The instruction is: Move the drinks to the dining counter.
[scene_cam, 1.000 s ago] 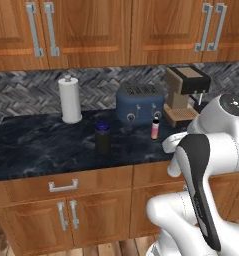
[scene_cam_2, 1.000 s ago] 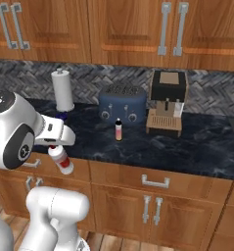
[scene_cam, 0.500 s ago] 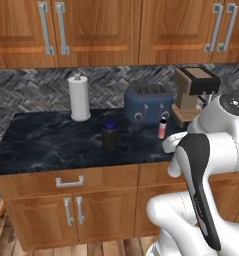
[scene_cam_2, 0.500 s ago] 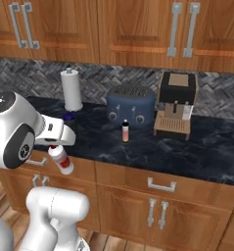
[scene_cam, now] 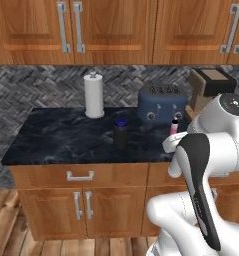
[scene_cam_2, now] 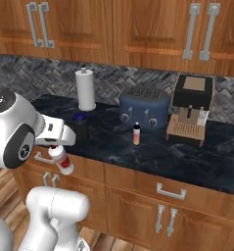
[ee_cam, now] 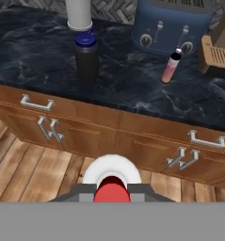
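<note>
The arm [scene_cam: 211, 150] is glossy white with rounded links, a black joint band and dark round joint caps.

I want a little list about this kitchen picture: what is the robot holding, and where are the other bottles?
Gripper: shut on the white bottle with red cap, off the counter's front edge
Black bottle with blue cap: upright on the marbled counter
Pink bottle: upright in front of the blue toaster
Paper towel roll: by the back wall
</note>
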Robot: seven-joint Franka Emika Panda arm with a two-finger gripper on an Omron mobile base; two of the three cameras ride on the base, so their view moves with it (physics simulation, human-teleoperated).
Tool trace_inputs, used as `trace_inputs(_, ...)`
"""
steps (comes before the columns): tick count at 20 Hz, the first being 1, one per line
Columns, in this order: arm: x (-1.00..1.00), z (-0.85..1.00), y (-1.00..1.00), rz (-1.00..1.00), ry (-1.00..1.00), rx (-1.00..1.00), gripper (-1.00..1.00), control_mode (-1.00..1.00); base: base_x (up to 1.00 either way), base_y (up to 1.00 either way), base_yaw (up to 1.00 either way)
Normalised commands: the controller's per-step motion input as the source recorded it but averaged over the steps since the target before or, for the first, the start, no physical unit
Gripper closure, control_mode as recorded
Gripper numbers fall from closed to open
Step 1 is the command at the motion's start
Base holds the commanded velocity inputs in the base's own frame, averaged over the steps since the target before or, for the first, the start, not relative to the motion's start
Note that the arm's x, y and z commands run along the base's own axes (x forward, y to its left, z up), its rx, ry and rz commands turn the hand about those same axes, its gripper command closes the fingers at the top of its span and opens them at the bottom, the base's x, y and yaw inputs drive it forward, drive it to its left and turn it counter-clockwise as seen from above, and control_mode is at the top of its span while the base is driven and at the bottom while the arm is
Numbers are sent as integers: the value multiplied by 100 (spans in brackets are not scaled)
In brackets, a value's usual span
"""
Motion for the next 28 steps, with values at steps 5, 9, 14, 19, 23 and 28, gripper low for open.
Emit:
trace_inputs(5, 0, 0, 0, 0, 0, 0, 100, 100, 0, 0, 34)
trace_inputs(9, 0, 0, 0, 0, 0, 0, 100, 100, 0, 0, 36)
trace_inputs(14, 0, 0, 0, 0, 0, 0, 100, 100, 0, 0, 35)
trace_inputs(19, 0, 0, 0, 0, 0, 0, 100, 100, 0, 0, 35)
trace_inputs(23, 0, 0, 0, 0, 0, 0, 100, 100, 0, 0, 36)
trace_inputs(28, 0, 0, 0, 0, 0, 0, 100, 100, 0, 0, 36)
